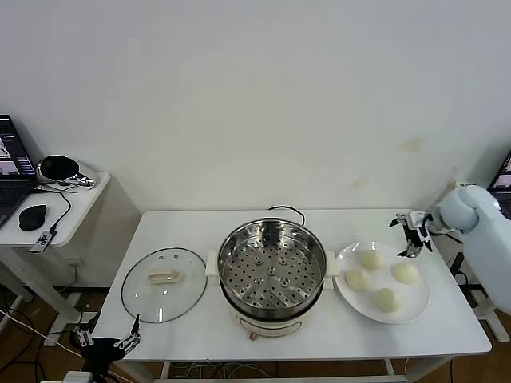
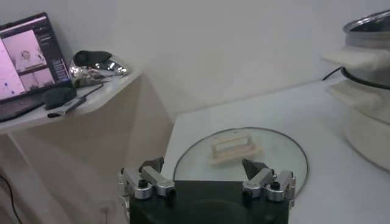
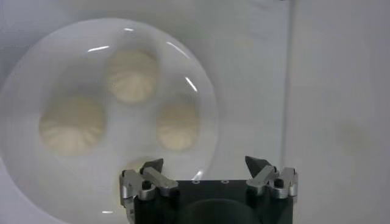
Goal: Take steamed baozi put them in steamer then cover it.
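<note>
Baozi, four pleated cream-white domes, sit on a flat white plate right of the steamer, whose perforated steel tray lies bare for loading. Right gripper hovers above the plate's far edge, jaws wide and empty, seemingly poised to pick. Left gripper, likewise wide, waits near the glass cover lying flat at left.

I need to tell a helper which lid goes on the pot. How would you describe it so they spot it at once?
On the white table, look to the robot's left of the steel steamer. The cover lies flat there: a round clear glass disc with a metal rim and cream bar handle, unlike the white plate with buns.
</note>
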